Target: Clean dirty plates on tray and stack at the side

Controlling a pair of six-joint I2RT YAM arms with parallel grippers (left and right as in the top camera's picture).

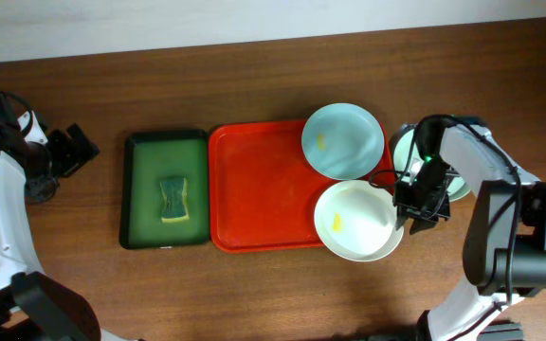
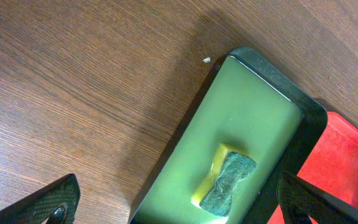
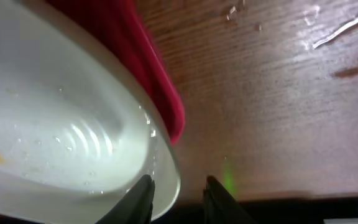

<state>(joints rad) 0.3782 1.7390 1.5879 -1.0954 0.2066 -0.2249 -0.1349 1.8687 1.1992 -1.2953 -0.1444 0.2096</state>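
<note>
Plates are sitting at the right end of the red tray (image 1: 254, 189). A pale-mint plate (image 1: 349, 137) is lying over the tray's far right corner. A white plate (image 1: 354, 223) is lying over its near right corner and overhanging the rim toward the near edge of the desk (image 1: 254, 85). Each is showing a small yellow smear, and the two rims are meeting. A third plate (image 1: 403, 152) is lying on the desk just beside the tray's right edge, mostly hidden under the right arm.

The right end effector (image 3: 178, 196) is straddling the white plate's right rim with a narrow gap, one finger (image 3: 143, 194) over the plate's inside and the other outside it. I cannot tell whether it is pinching the rim.

The left end effector (image 1: 72, 150) is hovering wide open and holding nothing near the desk's left edge. It is beside the green tray (image 1: 136, 189), where a sponge (image 1: 172, 199) is lying in the middle.
</note>
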